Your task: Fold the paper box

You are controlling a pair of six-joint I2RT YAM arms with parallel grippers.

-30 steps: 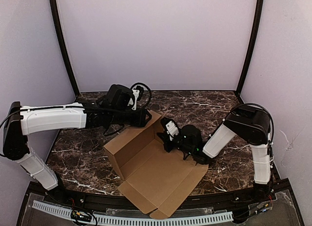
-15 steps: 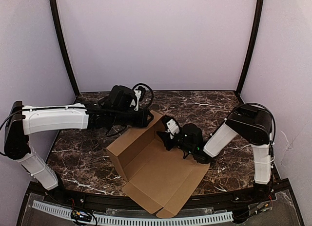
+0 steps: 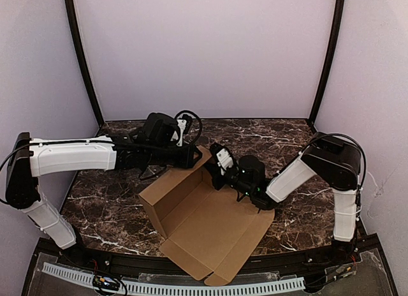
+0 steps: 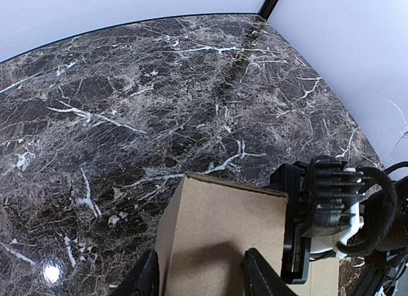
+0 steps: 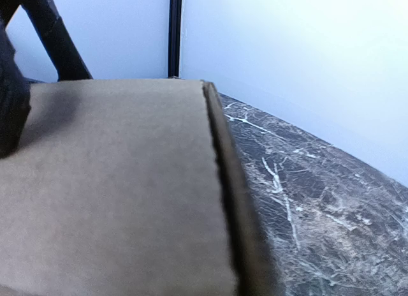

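The paper box is a brown cardboard sheet lying open on the marble table, with one long wall raised along its far left side. My left gripper is at the far end of that wall's top edge. In the left wrist view its fingers stand apart, with the brown panel showing face-on between them. My right gripper is low against the box's far end, close to the left one, and also shows in the left wrist view. Cardboard fills much of the right wrist view and hides its fingers.
The dark marble table is enclosed by pale walls with black corner posts. A white slotted rail runs along the near edge. The box's near corner reaches almost to that rail.
The sheet has slid slightly to the right, its near corner with it. My right gripper has moved a little up. The left gripper has edged right.
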